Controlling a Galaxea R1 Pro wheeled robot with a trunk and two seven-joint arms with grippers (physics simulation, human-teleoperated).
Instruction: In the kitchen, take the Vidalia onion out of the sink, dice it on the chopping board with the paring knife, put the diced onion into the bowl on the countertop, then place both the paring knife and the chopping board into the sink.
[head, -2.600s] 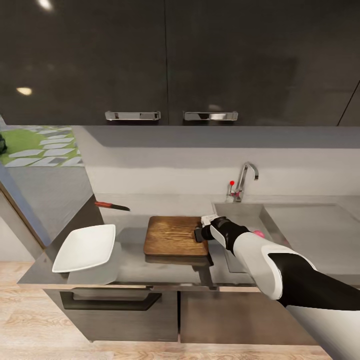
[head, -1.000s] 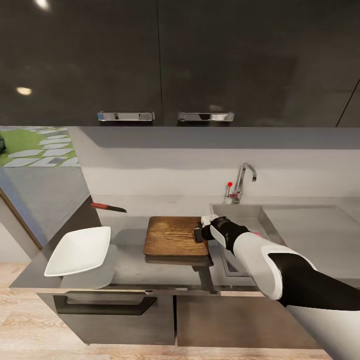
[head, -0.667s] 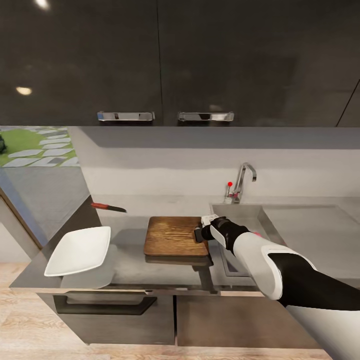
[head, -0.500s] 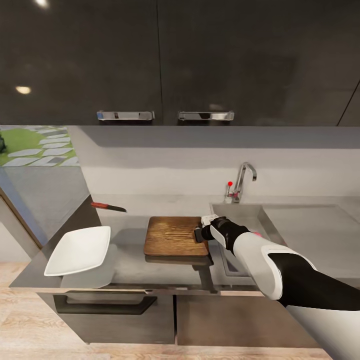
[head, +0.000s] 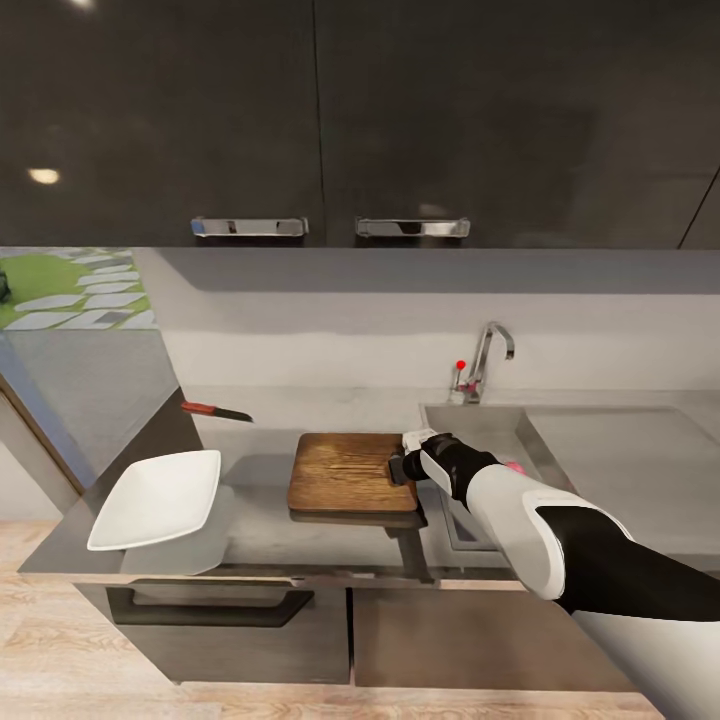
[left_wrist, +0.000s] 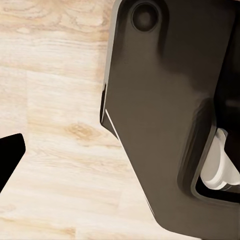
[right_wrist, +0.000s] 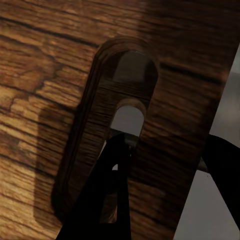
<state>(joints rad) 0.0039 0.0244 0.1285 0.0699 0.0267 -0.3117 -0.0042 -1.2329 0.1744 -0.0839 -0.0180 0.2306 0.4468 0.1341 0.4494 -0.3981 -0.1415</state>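
Chopping board (head: 350, 470) is seen held flat a little above the bench (head: 260, 525), just left of the sink (head: 500, 430), with its right edge gripped by the right gripper (head: 398, 466). In the right wrist view, one dark finger (right_wrist: 107, 190) is seen inside the board's handle slot and the other past its edge. Paring knife (head: 216, 410) and bowl (head: 158, 498) are set further left. A sliver of Vidalia onion (head: 516, 467) is seen behind the arm.

The brown wooden chopping board (head: 351, 471) is held flat a little above the grey countertop (head: 260, 530), its right edge at the right gripper (head: 397, 466). Behind the arm, the steel sink (head: 490, 425) holds a pink Vidalia onion (head: 516, 467). Well left sit the white bowl (head: 157, 498) and red-handled paring knife (head: 214, 410).
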